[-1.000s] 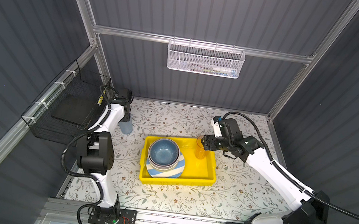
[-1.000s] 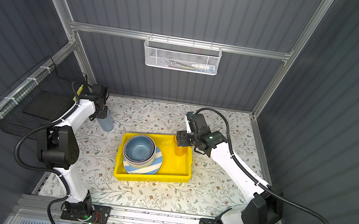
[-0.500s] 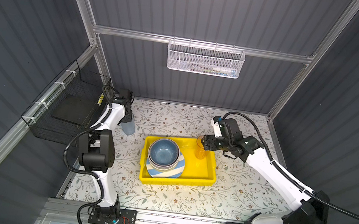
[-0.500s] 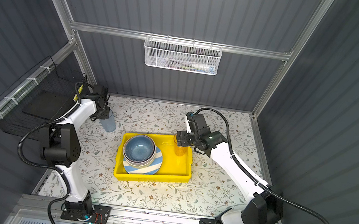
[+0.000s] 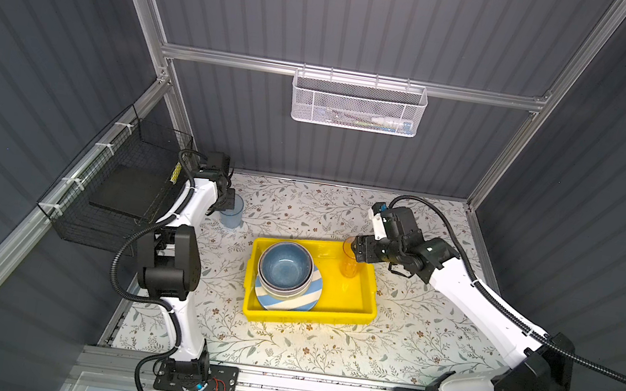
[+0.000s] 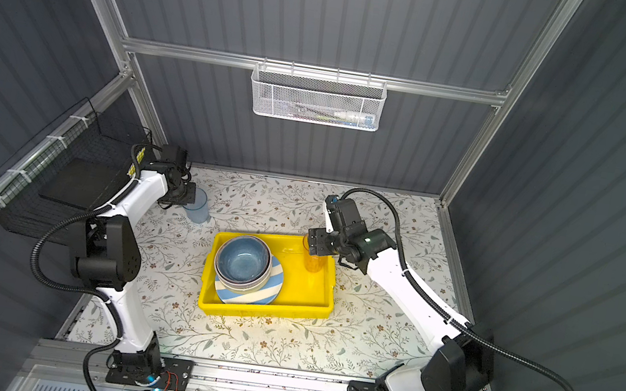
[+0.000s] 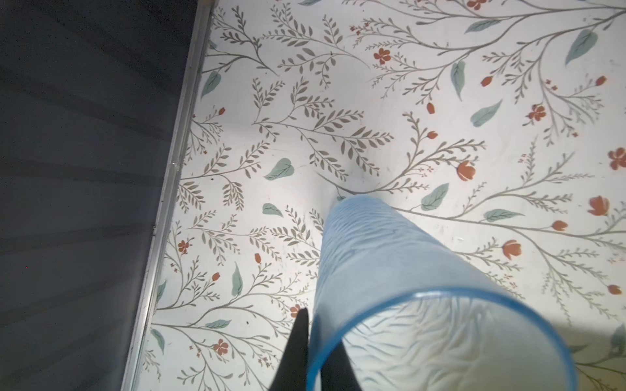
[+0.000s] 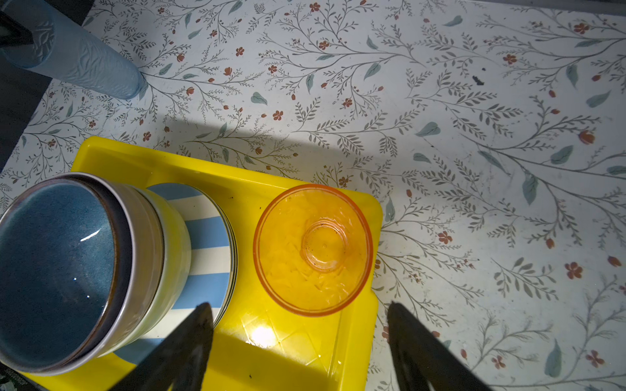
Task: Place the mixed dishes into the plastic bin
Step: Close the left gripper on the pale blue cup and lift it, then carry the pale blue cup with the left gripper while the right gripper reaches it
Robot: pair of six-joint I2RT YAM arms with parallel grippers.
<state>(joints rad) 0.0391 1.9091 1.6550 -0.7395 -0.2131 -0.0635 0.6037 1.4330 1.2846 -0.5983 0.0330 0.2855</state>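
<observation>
**Blue cup is gripped, ready to go in the bin**

In both top views, the blue cup (image 5: 232, 214) stands on the table, well apart from the yellow bin (image 5: 310, 317). The left gripper (image 5: 226, 204) is at its rim. The bowls (image 5: 285, 270), the striped plate (image 5: 289, 302) and the orange cup (image 5: 348, 263) sit in the bin.

In the left wrist view, the jaws pinch the blue cup's wall.

In the right wrist view, the right gripper (image 8: 298, 308) hangs wide open over the orange cup, holding nothing.

Next, the left arm should probably lift the blue cup and set it in the bin's bare part.
</observation>
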